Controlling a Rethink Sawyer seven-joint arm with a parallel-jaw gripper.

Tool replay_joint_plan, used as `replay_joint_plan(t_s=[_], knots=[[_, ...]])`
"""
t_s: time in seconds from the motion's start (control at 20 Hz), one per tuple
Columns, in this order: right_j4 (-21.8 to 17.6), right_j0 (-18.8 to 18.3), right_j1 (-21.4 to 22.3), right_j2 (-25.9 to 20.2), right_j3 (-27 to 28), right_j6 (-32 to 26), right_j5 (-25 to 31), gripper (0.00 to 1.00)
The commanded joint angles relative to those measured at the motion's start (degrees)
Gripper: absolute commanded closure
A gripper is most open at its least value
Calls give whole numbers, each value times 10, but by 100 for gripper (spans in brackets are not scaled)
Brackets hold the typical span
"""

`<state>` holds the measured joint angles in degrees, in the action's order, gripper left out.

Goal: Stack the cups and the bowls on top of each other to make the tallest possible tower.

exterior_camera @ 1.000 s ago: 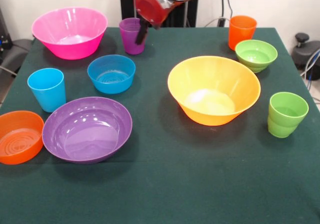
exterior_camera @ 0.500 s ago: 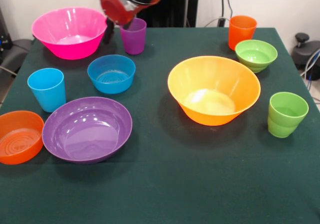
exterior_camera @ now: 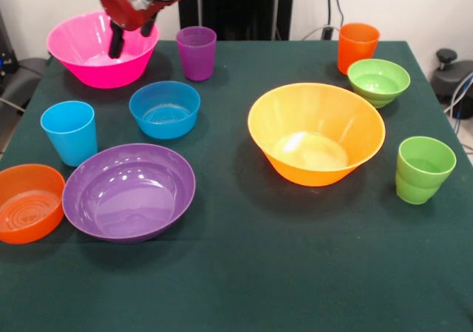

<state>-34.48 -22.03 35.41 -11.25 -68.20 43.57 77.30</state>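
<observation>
My gripper hangs open over the right half of the large pink bowl at the far left, with nothing between its fingers. The purple cup stands just right of that bowl. Below it sit the small blue bowl, the sky blue cup, the wide purple bowl and the small orange bowl. The large yellow-orange bowl is right of centre. On the right stand the orange cup, the small green bowl and the lime green cup. Nothing is stacked.
A dark green cloth covers the table. Its right edge runs close behind the green cup, and dark equipment with cables sits beyond that edge.
The gripper has swung left from beside the purple cup to over the pink bowl. No cup or bowl has moved.
</observation>
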Motion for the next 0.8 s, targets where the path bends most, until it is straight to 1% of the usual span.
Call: replay_joint_plan(t_s=[0.05, 0.1, 0.15, 0.3, 0.5, 0.65, 0.8], knots=[[-12, -57, -32, -86, -97, -206, -84, 0], [-8, -66, -35, -93, -104, -213, -94, 0], [0, -83, -37, -109, -118, -227, -112, 0], [4, -109, -37, -133, -140, -247, -132, 0], [-12, -132, -42, -155, -152, -255, -155, 0], [-24, -149, -51, -161, -161, -259, -173, 0], [-44, -149, -57, -155, -157, -262, -167, 0]])
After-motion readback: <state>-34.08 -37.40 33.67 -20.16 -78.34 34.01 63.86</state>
